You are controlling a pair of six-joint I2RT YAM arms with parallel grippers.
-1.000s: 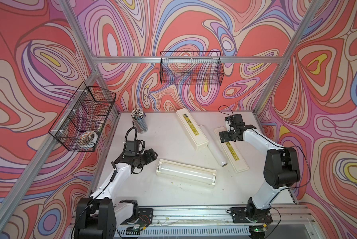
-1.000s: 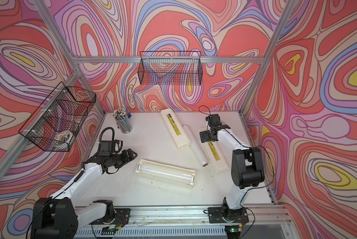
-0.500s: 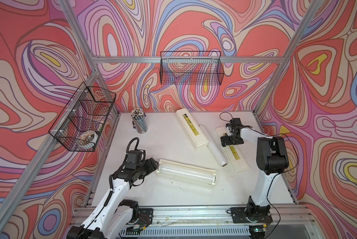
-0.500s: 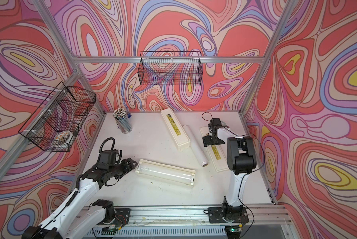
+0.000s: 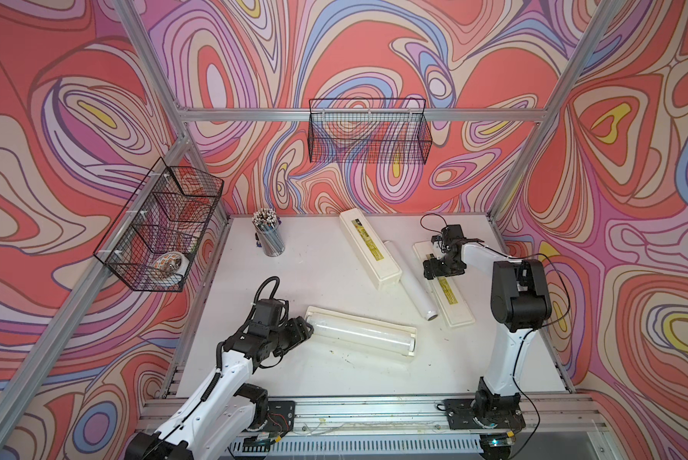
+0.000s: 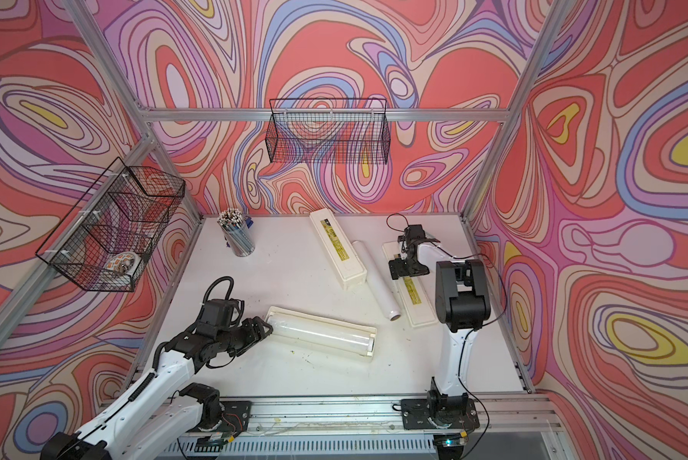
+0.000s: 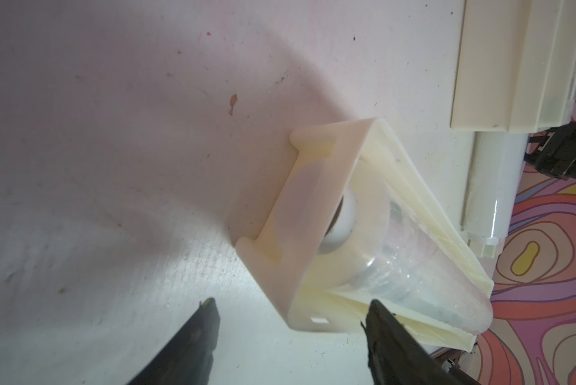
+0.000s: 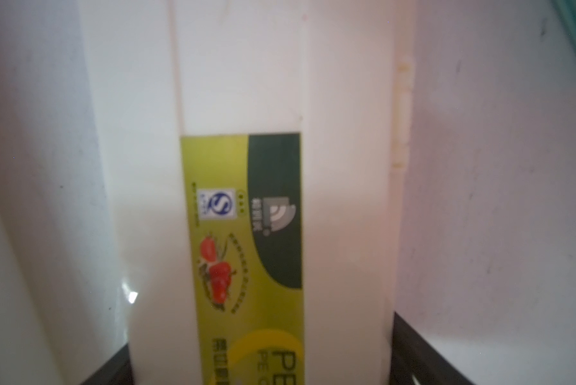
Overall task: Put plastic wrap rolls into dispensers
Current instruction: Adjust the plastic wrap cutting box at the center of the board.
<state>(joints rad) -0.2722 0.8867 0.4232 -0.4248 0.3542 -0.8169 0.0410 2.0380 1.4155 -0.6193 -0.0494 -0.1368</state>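
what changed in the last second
The left gripper moved forward to the end of the open dispenser, jaws open. The right gripper moved down over the closed dispenser and straddles it; a grip is unclear. The other closed dispenser, loose roll and loaded roll stayed put.

The open cream-white plastic dispenser box (image 7: pixel 293 233) looks smooth, semi-matt and faintly yellowed. The plastic wrap roll (image 7: pixel 413 300) lying in it is glossy, translucent film. Under this box the white tabletop (image 5: pixel 314 271) is matt, scuffed and speckled (a reddish fleck sits near the box's end wall). Beyond the box, the loose whitish film roll (image 5: pixel 412 278) shines with hard highlights. The closed cream plastic dispenser (image 5: pixel 452 298) beside that roll carries a slick printed yellow-green label (image 8: pixel 246 250). Far behind the box, a black wire-mesh basket (image 5: pixel 368 131) hangs on a brushed aluminium rail (image 5: pixel 254 115).
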